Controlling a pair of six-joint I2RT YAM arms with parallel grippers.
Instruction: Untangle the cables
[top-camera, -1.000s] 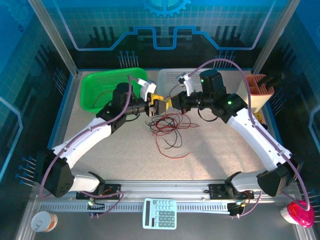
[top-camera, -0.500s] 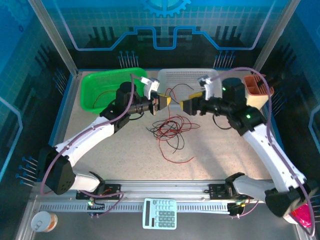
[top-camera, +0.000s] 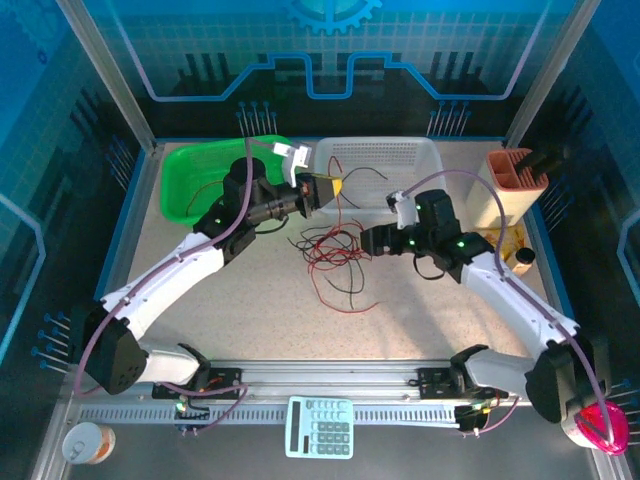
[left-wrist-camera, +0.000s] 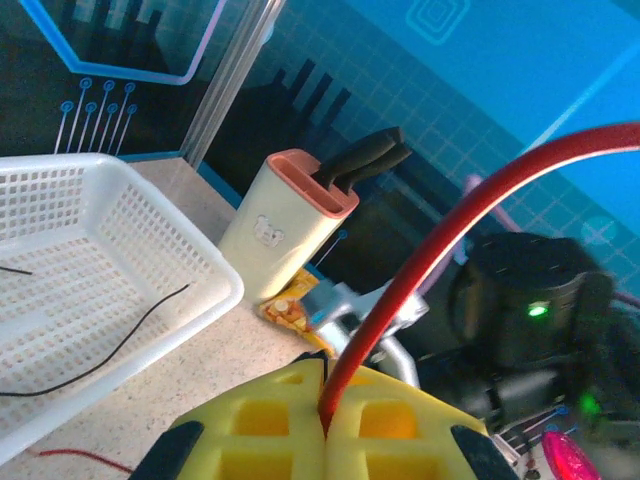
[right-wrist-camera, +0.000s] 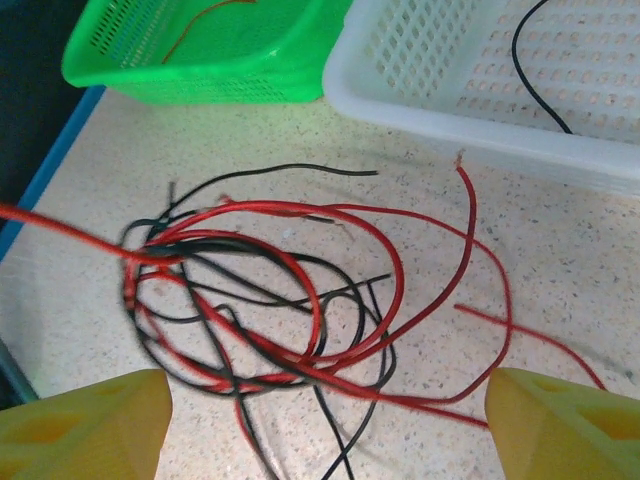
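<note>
The cables lie as a loose tangle of thin red and black wires on the speckled table, in front of the two baskets. My left gripper hovers above the tangle's far side, shut on one red cable that rises from between its yellow fingertips. My right gripper is low at the tangle's right edge, open. In the right wrist view its yellow fingers stand wide apart with the tangle just beyond them, nothing held.
A white basket holds a black wire. A green basket to its left holds a red wire. A knife block stands back right. A calculator lies on the near rail.
The grippers were together over the tangle. The left one has shut on the red cable and lifted it back. The right one has opened, let go and dropped beside the tangle.
</note>
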